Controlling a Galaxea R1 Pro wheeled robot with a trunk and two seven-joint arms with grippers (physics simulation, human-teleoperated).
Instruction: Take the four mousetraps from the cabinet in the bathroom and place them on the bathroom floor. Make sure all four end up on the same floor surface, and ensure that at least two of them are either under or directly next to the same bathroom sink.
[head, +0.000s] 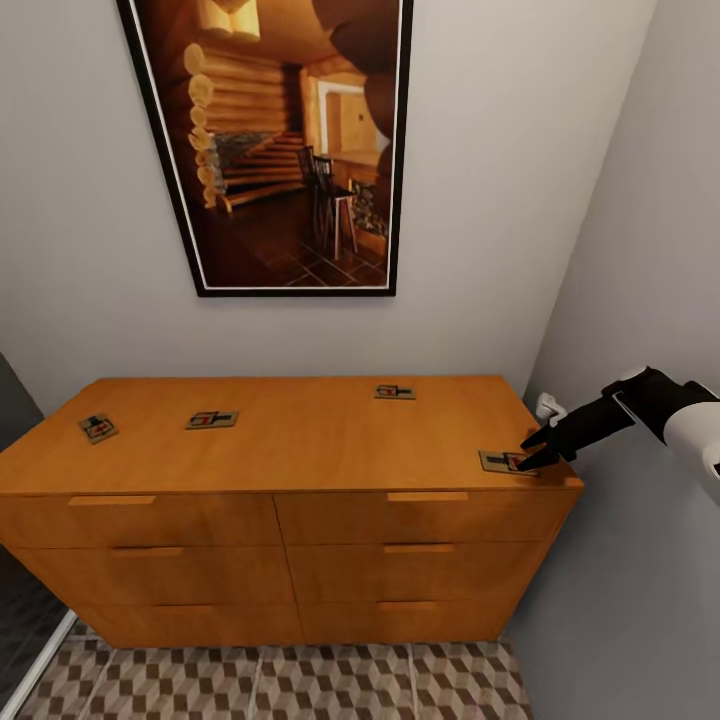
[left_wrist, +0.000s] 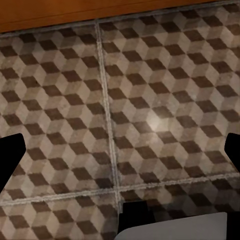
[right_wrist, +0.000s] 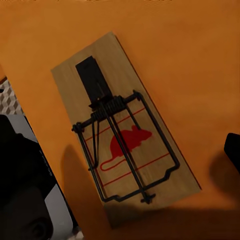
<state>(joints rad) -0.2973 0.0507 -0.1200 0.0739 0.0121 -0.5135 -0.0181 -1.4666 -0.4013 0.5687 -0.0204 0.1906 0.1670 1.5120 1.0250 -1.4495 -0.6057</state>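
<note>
Mousetraps (head: 211, 419) (four) lie on cabinet (head: 300, 445); right end effector (head: 530, 458) spread above one.

Four traps on the wide orange-brown wooden six-drawer cabinet (head: 300, 440)

Its flat top carries four small tan wooden mousetraps with dark metal parts, well apart: one near the left end (head: 97, 428), one just right of it (head: 212, 419), one toward the back right (head: 395, 392), and one at the front right corner (head: 505, 461), lying flat beside the edge; close up, this one (right_wrist: 122, 132) shows a red mouse print under its wire bar. The cabinet stands on the cube-patterned brown, beige and white tiled floor (head: 300, 685).
</note>
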